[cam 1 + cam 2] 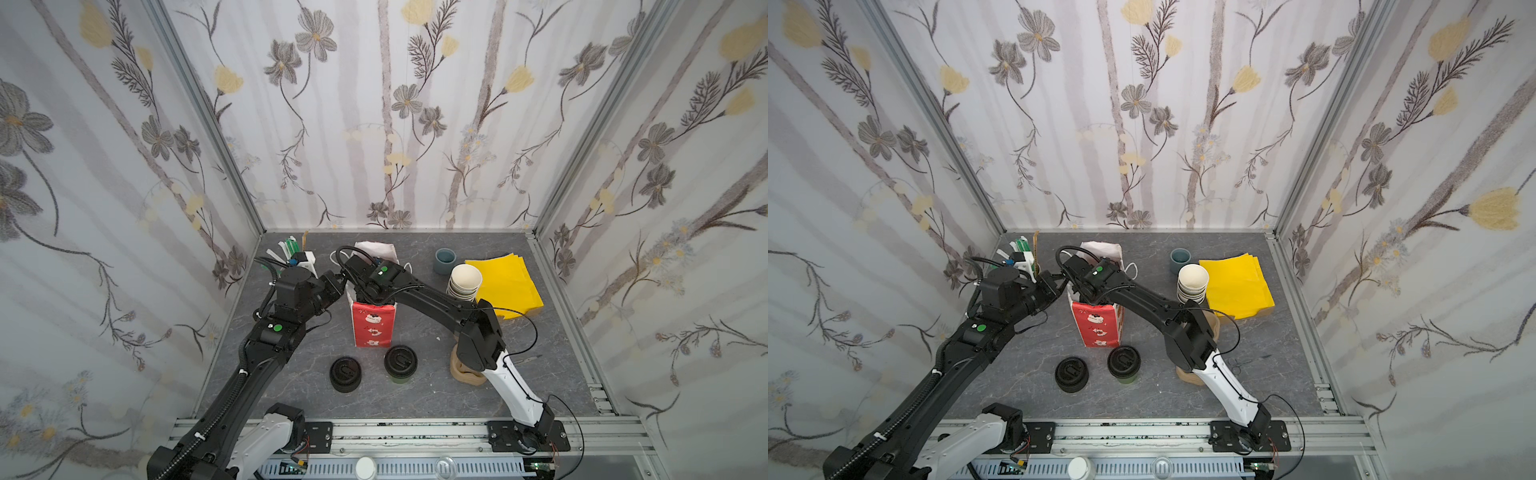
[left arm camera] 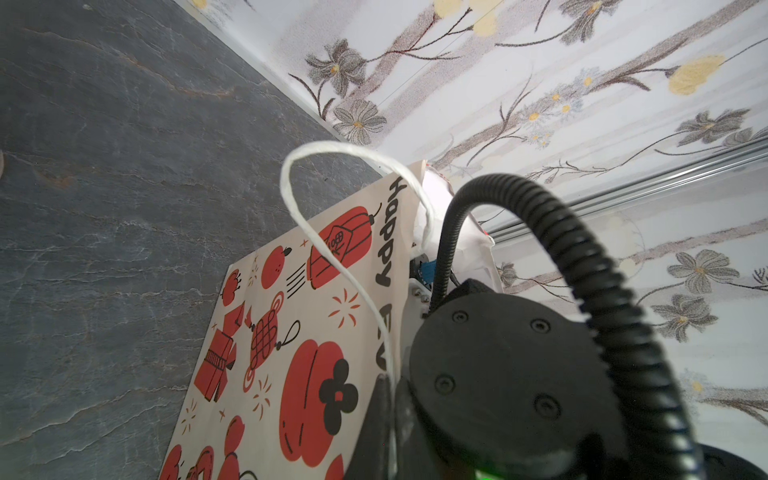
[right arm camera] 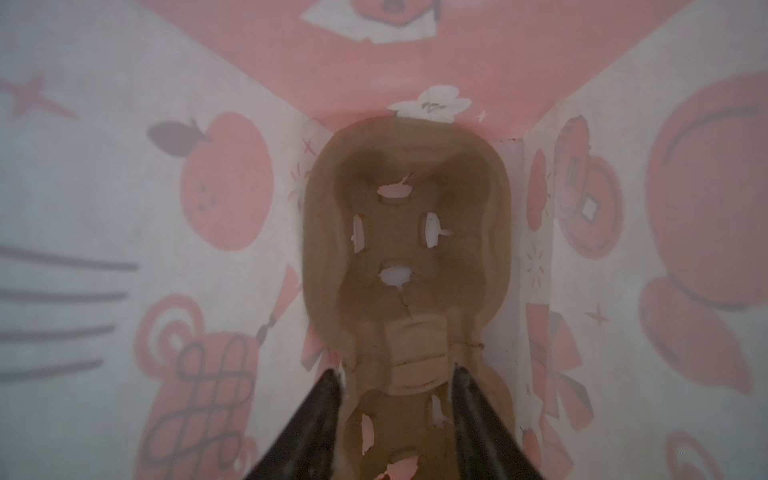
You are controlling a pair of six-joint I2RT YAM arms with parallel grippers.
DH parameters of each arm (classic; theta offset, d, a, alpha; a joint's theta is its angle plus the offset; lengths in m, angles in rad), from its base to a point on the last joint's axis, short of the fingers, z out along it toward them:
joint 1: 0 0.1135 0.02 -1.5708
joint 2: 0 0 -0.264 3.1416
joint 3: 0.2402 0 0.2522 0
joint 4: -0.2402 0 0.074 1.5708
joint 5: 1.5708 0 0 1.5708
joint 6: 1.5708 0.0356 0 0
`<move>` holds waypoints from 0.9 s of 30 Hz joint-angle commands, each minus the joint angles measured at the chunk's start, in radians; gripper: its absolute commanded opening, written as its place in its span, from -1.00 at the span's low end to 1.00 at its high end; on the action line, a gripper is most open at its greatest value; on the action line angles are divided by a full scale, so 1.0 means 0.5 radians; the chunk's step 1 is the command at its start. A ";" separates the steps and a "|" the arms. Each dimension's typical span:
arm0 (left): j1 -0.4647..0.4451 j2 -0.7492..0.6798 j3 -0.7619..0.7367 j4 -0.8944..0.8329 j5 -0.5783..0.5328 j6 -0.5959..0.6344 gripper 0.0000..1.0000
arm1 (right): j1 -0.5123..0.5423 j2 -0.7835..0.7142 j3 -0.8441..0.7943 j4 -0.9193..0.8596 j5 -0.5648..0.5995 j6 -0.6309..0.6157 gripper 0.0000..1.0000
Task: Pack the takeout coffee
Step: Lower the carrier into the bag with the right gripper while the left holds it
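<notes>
Paper bag (image 2: pixel 316 316) printed "Happy"
My left tool (image 2: pixel 390 392) clenches its rim; my right tool (image 3: pixel 395 370), released, straddles the pulp tray (image 3: pixel 407 208) inside; the takeout coffee (image 1: pixel 400 361) stands nearer.

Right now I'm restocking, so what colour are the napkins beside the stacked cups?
The napkins are bright yellow, clearest in a top view.

I can read only "Happy" in black lettering along the top edge of the red-printed paper bag (image 2: pixel 291 340); the next word is cut off.
</notes>
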 commanded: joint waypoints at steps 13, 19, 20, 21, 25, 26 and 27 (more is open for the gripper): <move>-0.001 0.000 -0.024 0.080 -0.011 0.027 -1.00 | 0.040 -0.218 0.005 0.036 0.169 0.009 0.25; -0.004 -0.011 -0.036 0.081 -0.011 0.030 -1.00 | 0.046 -0.277 0.005 0.033 0.237 0.019 -0.02; -0.002 -0.013 -0.036 0.081 -0.009 0.030 -1.00 | 0.046 -0.275 0.005 0.033 0.242 0.021 -0.07; -0.004 -0.016 -0.036 0.081 -0.006 0.030 -1.00 | 0.046 -0.268 0.005 0.027 0.244 0.022 -0.10; -0.002 -0.024 -0.036 0.081 -0.005 0.030 -1.00 | 0.047 -0.207 0.005 0.005 0.232 0.025 -0.22; -0.004 -0.028 -0.035 0.081 -0.006 0.030 -1.00 | 0.046 -0.193 0.005 0.001 0.228 0.029 -0.24; -0.004 -0.031 -0.034 0.081 -0.006 0.030 -1.00 | 0.044 -0.175 0.005 -0.005 0.225 0.032 -0.26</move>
